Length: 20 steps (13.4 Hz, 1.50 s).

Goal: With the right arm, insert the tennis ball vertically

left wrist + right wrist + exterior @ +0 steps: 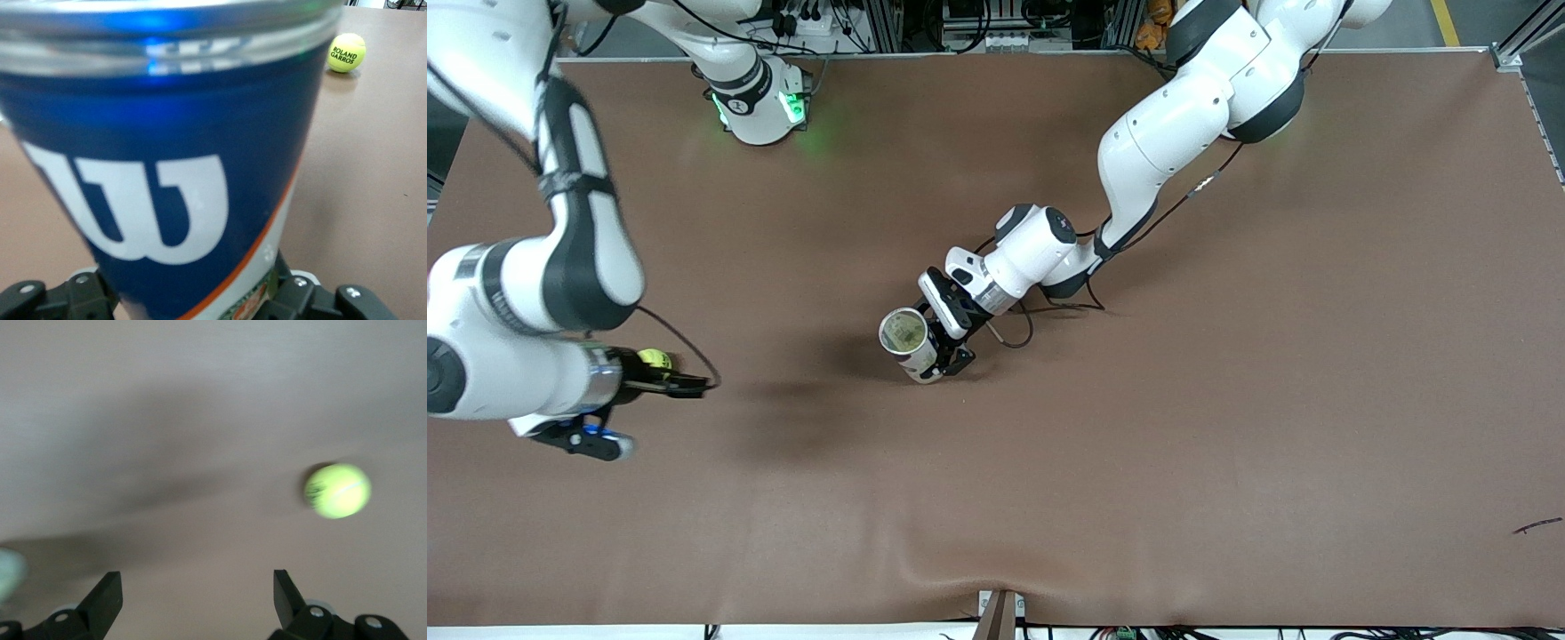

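Tennis ball (655, 358) lies on table just beside my right claw (694, 385), spread wide, empty; left claw (945, 351) flanks can (908, 342).

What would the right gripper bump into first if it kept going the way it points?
Probably the brown table. The right gripper has its jaws open, and the tennis ball lies off to one side of its line, though depth is hard to judge.

We see a yellow-green tennis ball (347, 53) with black lettering on a plain brown counter (1227, 400). The can (167, 200) is deep blue with a large white W, an orange stripe and a white lower band. Both arms are white with dark grey bands.
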Available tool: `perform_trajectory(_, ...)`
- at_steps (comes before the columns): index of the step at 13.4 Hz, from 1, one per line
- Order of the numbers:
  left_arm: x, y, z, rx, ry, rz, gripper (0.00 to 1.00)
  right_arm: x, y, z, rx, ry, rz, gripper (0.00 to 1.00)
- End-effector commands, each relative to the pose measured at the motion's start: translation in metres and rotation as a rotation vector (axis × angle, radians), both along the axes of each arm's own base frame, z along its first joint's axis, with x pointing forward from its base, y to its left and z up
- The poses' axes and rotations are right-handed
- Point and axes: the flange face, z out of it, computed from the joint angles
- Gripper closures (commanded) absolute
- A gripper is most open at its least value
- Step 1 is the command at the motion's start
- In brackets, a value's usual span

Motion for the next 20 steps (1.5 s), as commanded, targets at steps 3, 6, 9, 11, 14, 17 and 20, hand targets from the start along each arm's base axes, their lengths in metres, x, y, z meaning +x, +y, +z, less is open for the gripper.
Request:
perform_trajectory(3, -0.001, -0.003, 0.003, -0.022, -0.001, 0.018, 0.09, -0.031, -0.084, -0.081, 0.007, 0.100, 0.143, 0.00)
perform_trajectory(6, -0.001, -0.003, 0.003, -0.022, -0.001, 0.018, 0.10, -0.049, -0.096, -0.128, -0.029, 0.060, 0.208, 0.00)
perform_trajectory(9, -0.002, -0.003, 0.002, -0.021, 0.000, 0.017, 0.10, -0.059, -0.109, -0.144, -0.021, 0.068, 0.240, 0.00)
perform_trajectory(11, -0.002, -0.003, 0.002, -0.021, 0.000, 0.017, 0.10, -0.062, -0.109, -0.149, -0.018, 0.071, 0.241, 0.00)
perform_trajectory(14, -0.002, -0.003, 0.001, -0.022, 0.002, 0.019, 0.10, -0.067, -0.111, -0.159, -0.016, 0.051, 0.240, 0.00)
perform_trajectory(17, -0.002, -0.003, 0.001, -0.020, 0.001, 0.017, 0.10, -0.066, -0.111, -0.164, -0.016, 0.040, 0.240, 0.44)
perform_trajectory(20, -0.002, -0.003, 0.000, -0.019, 0.003, 0.017, 0.10, -0.059, -0.108, -0.149, -0.016, 0.023, 0.233, 1.00)
